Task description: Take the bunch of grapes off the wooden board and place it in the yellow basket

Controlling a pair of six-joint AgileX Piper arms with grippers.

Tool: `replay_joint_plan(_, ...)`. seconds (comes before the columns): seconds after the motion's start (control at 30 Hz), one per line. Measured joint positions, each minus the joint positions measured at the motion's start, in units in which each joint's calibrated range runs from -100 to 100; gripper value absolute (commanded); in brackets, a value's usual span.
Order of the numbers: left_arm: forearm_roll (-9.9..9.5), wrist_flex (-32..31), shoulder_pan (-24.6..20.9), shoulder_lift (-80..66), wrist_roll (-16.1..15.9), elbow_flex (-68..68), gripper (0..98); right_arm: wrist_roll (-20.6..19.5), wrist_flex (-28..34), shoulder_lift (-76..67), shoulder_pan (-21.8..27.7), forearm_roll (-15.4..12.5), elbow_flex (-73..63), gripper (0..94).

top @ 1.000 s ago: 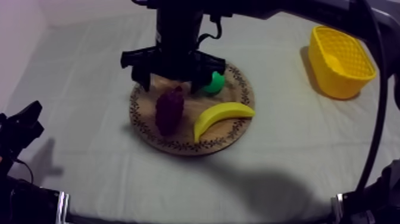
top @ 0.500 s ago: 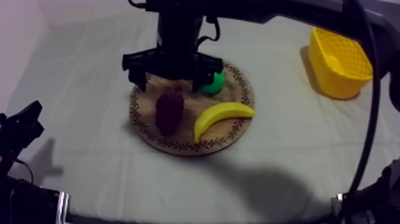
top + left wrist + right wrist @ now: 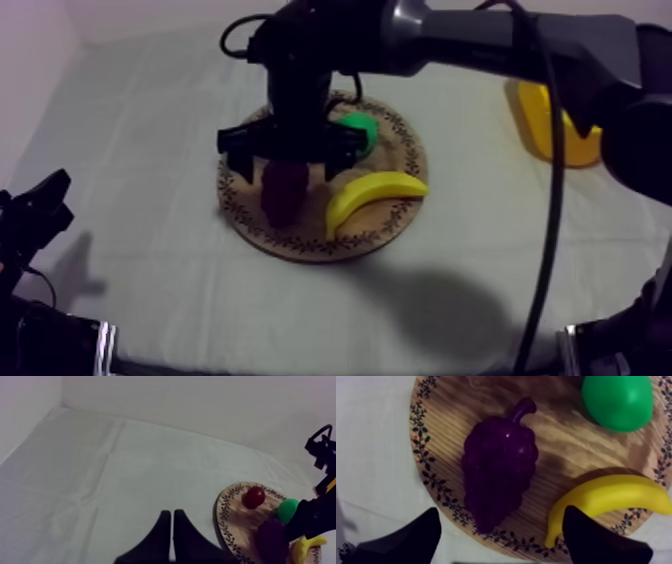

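Item, bunch of grapes (image 3: pixel 498 471): lies on the wooden board (image 3: pixel 571 451); right gripper (image 3: pixel 501 521) hangs over it, fingers (image 3: pixel 411 536) apart, astride; step judged pre-grasp; next needs lowering, closing, lifting, carrying to yellow basket (image 3: pixel 560 145), well apart from board.

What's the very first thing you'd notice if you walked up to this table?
The big black right pincer, hanging open right over the purple bunch of grapes on the round wooden board. Next come the bright colours beside the grapes: a yellow banana and a green pear. The yellow basket sits at the right side of the table.
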Motion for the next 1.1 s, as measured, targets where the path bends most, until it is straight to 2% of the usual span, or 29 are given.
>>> replay_joint_plan(0.57, 0.00, 0.00, 0.00, 0.00, 0.00, 0.00, 0.1, 2.18, -4.93, 6.24, 1.17, -3.22, -1.91, 89.3)
replay_joint_plan(1.1, 0.00, 0.00, 0.00, 0.00, 0.00, 0.00, 0.1, 2.33, -1.72, 9.01, 1.80, -4.05, -6.21, 76.3)
